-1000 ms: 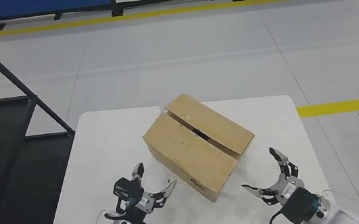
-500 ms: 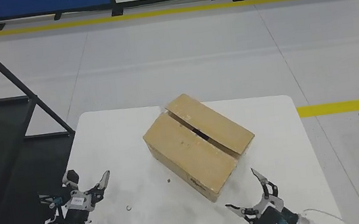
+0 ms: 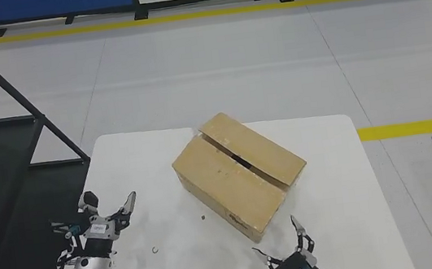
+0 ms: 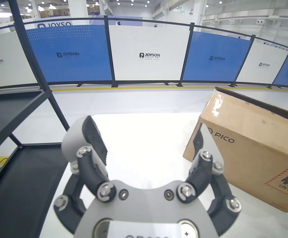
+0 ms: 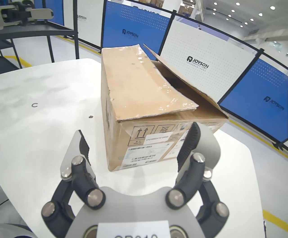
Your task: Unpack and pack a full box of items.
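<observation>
Nothing is unpacked yet: the box (image 3: pixel 239 175) is barely parted. The left end effector (image 3: pixel 110 204) at 8 o'clock and the right end effector (image 3: pixel 276 236) at 5 o'clock are held released.

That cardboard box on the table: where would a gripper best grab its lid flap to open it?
Probably the raised flap, at its free long edge along the middle seam of the box. It stands tilted above the flatter flap, leaving a dark gap for one finger to slip under, coming from above. The open right gripper faces that gap.
</observation>
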Controlling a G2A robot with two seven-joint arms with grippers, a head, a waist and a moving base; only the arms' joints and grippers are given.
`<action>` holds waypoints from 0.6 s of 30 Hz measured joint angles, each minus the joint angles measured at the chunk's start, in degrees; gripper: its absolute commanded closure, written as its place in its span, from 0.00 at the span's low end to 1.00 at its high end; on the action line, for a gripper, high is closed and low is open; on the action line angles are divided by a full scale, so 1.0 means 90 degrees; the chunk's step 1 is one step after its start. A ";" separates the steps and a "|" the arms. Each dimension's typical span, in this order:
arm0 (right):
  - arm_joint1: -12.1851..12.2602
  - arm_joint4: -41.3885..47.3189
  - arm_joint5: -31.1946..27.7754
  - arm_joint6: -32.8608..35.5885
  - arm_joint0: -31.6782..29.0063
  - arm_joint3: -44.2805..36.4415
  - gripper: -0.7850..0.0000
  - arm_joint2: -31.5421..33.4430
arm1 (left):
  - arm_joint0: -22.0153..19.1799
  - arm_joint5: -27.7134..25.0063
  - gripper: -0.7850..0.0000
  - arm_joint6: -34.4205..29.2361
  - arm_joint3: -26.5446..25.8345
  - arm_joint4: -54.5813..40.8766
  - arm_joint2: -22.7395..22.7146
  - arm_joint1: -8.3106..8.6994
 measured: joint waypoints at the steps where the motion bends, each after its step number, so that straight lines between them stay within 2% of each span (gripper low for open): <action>1: -0.0027 0.0069 0.0133 0.0023 0.0068 0.0063 0.00 -0.0052 | 0.0000 0.0000 0.00 0.0000 0.0000 0.0000 0.0000 0.0000; 8: -0.0200 0.0026 0.0969 0.0500 0.0523 0.0449 0.00 -0.0362 | 0.0000 0.0000 0.00 0.0000 0.0000 0.0001 0.0000 0.0000; 18: -0.0302 -0.0058 0.1413 0.0704 0.0687 0.0490 0.00 -0.0316 | 0.0000 0.0000 0.00 0.0000 0.0000 0.0001 0.0000 0.0000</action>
